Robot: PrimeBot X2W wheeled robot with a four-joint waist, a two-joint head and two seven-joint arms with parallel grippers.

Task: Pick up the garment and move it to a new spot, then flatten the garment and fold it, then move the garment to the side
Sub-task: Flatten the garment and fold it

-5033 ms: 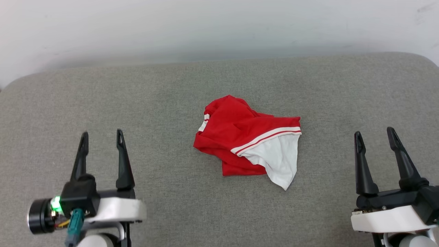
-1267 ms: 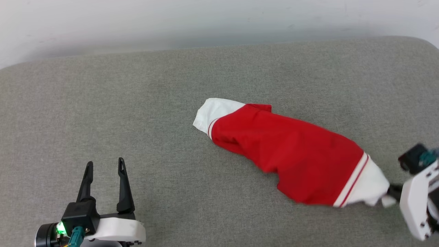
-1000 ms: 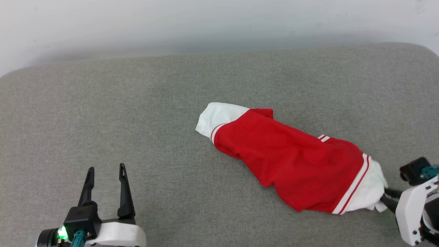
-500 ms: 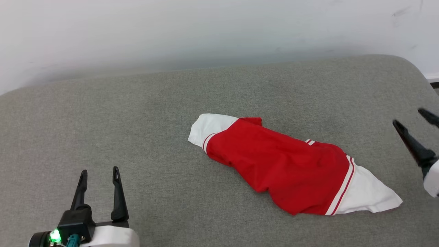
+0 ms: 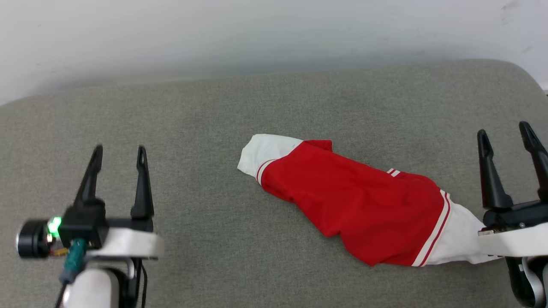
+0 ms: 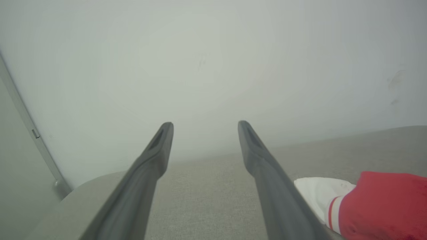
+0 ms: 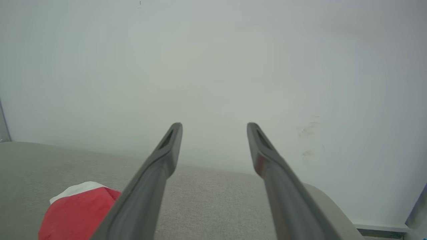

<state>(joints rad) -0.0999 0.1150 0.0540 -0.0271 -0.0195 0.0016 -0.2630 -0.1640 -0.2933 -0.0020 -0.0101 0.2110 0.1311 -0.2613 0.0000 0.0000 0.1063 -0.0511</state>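
The garment [image 5: 355,205] lies stretched out on the grey cushion [image 5: 214,111], running from a white sleeve at the centre down to a second white sleeve at the lower right; its print side is hidden. My left gripper [image 5: 118,151] hovers open at the lower left, well apart from the cloth. At the right edge my right gripper [image 5: 505,130] stands open, its wrist just over the tip of the lower white sleeve. The left wrist view shows the garment [image 6: 373,203] to the right of my left gripper [image 6: 205,125]. The garment [image 7: 78,210] lies left of my right gripper [image 7: 213,126].
A pale wall [image 5: 257,34] rises directly behind the cushion. The cushion's rounded back right corner [image 5: 520,72] is close to my right gripper. Bare grey fabric [image 5: 197,239] stretches between my left gripper and the garment.
The right gripper dragged the crumpled garment out toward the lower right, let go of its white sleeve, and swung back to point up, open. The left gripper is about as high as before. The camera shifted.
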